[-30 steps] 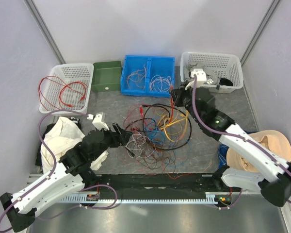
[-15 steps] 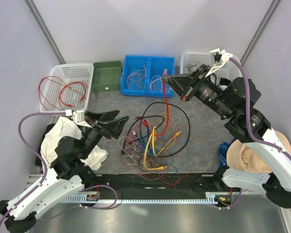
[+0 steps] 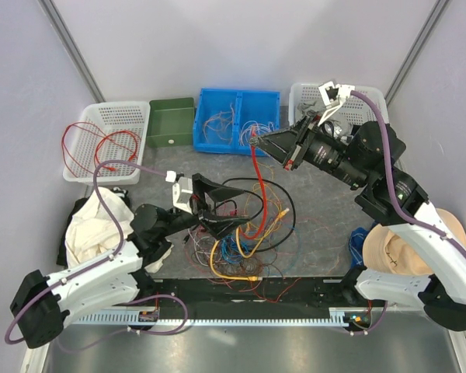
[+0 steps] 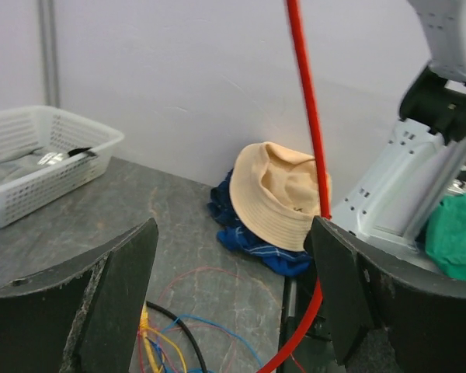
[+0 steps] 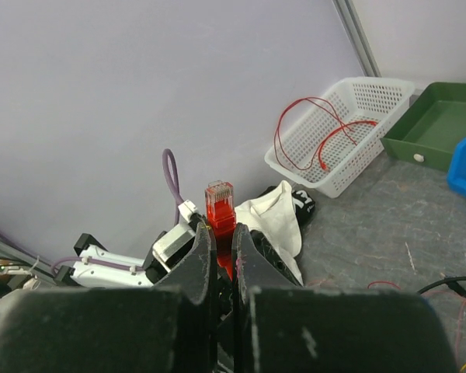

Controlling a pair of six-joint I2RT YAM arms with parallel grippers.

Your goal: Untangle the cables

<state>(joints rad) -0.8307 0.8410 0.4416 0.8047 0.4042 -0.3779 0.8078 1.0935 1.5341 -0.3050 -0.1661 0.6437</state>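
Observation:
A tangle of thin cables [image 3: 237, 233] in red, orange, yellow, blue, white and black lies on the grey table. My right gripper [image 3: 258, 143] is shut on the plug end of a thick red cable [image 3: 259, 190] and holds it high, so the cable hangs down into the tangle. The right wrist view shows the red plug [image 5: 220, 205] pinched between the jaws of the right gripper [image 5: 221, 242]. My left gripper [image 3: 215, 207] is open, well up over the tangle's left side. In the left wrist view the red cable [image 4: 310, 116] runs upright just beside the right finger [image 4: 357, 295] of the left gripper [image 4: 233, 299].
At the back stand a white basket [image 3: 128, 116] holding red wires, a green bin [image 3: 171, 124], a blue bin [image 3: 237, 101] with thin wires and another white basket [image 3: 373, 105]. A white cloth [image 3: 89, 221] lies left. A tan hat [image 3: 408, 249] lies right.
My right gripper has lifted the red cable out of the tangle and up toward the back. My left arm swung right and now sits over the tangle, jaws open.

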